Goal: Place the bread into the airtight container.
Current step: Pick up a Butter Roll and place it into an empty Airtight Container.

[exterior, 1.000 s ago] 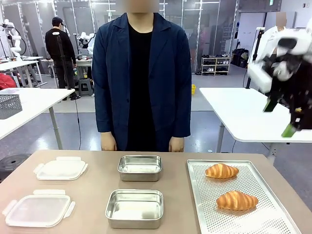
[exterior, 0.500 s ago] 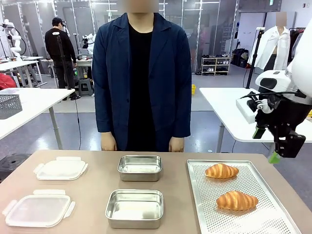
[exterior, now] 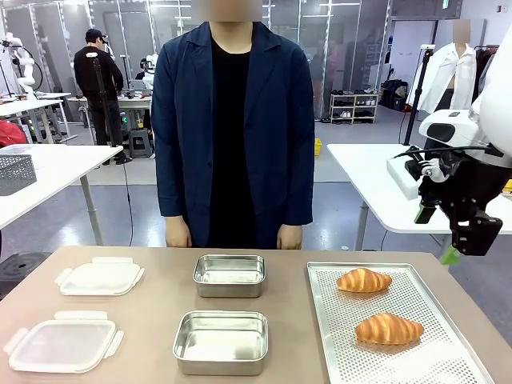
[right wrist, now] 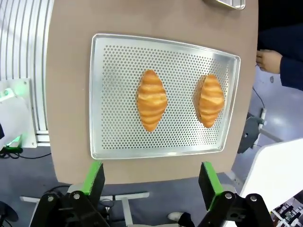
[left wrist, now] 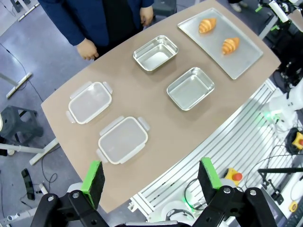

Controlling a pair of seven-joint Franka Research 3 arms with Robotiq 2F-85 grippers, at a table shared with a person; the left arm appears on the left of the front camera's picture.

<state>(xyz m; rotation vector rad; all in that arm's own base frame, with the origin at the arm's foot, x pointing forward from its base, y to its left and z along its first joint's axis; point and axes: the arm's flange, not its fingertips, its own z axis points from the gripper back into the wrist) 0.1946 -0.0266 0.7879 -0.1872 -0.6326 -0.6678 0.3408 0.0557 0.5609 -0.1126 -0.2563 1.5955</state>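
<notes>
Two croissants [exterior: 389, 329] lie on the perforated tray [exterior: 336, 360] at the right end of the counter [exterior: 152, 316] — apart from the steel containers [exterior: 221, 342] in the middle. My right hand [exterior: 437, 235] hangs open above the tray's right side; my left hand [left wrist: 151, 178], open too, hovers high.

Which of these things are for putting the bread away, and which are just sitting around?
For the bread job: far croissant, near croissant, the metal tray under them, far steel container, near steel container, and probably the far lid and near lid for sealing.

Just lying about: grey basket on the side table, black stool.
</notes>
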